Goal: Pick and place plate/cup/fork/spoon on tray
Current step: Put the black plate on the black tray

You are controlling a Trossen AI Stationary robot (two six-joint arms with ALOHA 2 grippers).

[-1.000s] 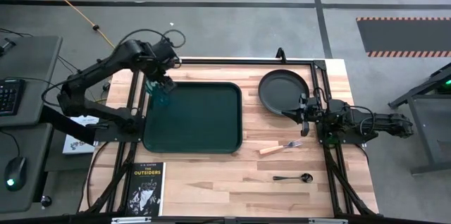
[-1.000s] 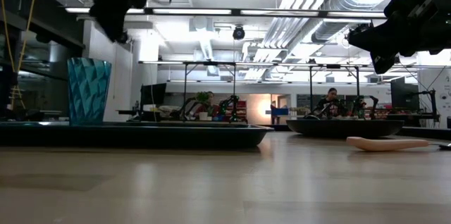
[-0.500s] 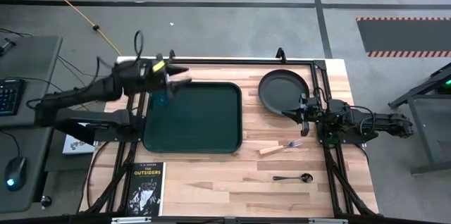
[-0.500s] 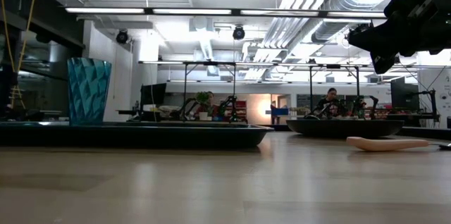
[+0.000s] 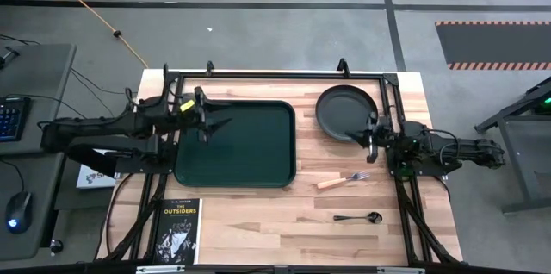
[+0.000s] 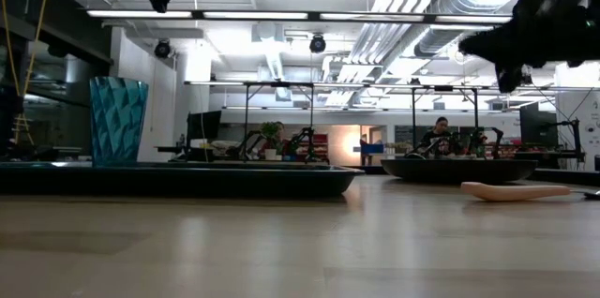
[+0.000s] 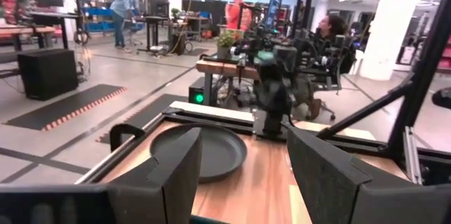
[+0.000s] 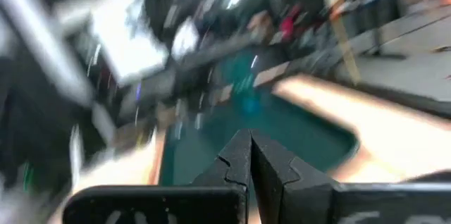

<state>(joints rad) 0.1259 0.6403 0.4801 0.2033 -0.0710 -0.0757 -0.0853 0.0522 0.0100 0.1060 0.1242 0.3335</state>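
Dark green tray (image 5: 241,149) sits left of the middle of the wooden surface (image 5: 284,222), cup (image 6: 118,120) already standing at its far-left corner; the dark plate (image 5: 343,106) sits off its right end looking rigid, fairly heavy and slick, so I'd pinch its raised rim. Fork (image 5: 343,179) and spoon (image 5: 358,217) lie flat nearer the front, light and thin, best taken mid-handle. Left pincer (image 5: 209,117) hangs spread open over the tray's left end, right pincer (image 8: 250,155) is pressed shut by the plate's edge.
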